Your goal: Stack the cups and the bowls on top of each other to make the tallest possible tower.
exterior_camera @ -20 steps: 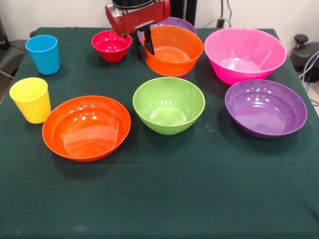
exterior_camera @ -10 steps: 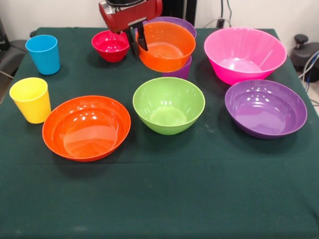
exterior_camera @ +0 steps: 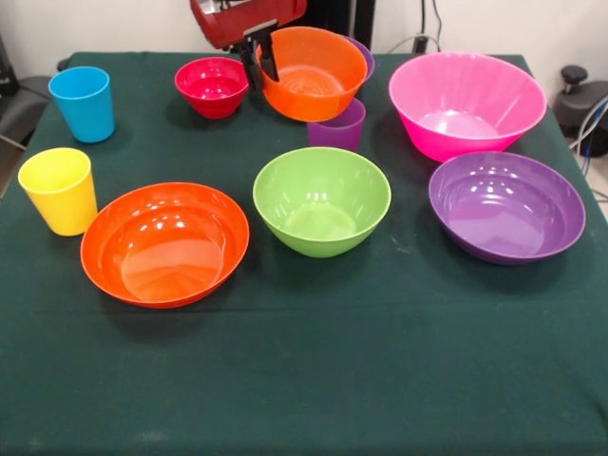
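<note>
My gripper (exterior_camera: 259, 59) is shut on the left rim of the small orange bowl (exterior_camera: 313, 74) and holds it in the air at the far side of the table. Below it stands the purple cup (exterior_camera: 338, 129), with a purple bowl (exterior_camera: 363, 57) partly hidden behind the orange one. The small red bowl (exterior_camera: 212, 85) sits just left of the gripper. The green bowl (exterior_camera: 321, 199), wide orange bowl (exterior_camera: 164, 243), second purple bowl (exterior_camera: 505, 206) and pink bowl (exterior_camera: 466, 103) sit apart on the cloth. The blue cup (exterior_camera: 83, 103) and yellow cup (exterior_camera: 59, 189) stand at the left.
The table is covered with a dark green cloth (exterior_camera: 313, 380). Dark objects and cables lie beyond the table's right edge (exterior_camera: 581, 95) and left edge (exterior_camera: 19, 104).
The gripper has risen with the small orange bowl and drifted slightly left. The purple cup under it has come into view.
</note>
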`<action>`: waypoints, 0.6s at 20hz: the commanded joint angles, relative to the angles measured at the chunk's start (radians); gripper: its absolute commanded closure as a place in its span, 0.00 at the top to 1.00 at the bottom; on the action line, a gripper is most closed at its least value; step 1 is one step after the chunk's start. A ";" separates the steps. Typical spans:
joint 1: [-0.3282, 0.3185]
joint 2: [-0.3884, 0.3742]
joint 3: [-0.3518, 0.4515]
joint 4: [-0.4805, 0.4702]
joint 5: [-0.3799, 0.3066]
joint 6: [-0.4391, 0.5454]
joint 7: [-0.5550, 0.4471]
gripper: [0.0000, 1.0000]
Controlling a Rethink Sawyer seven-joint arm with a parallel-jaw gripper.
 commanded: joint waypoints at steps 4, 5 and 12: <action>0.015 0.003 -0.048 0.115 -0.034 0.028 -0.162 0.00; 0.019 0.009 -0.050 0.111 -0.034 0.028 -0.159 0.00; 0.065 0.023 -0.050 0.085 -0.025 0.027 -0.123 0.00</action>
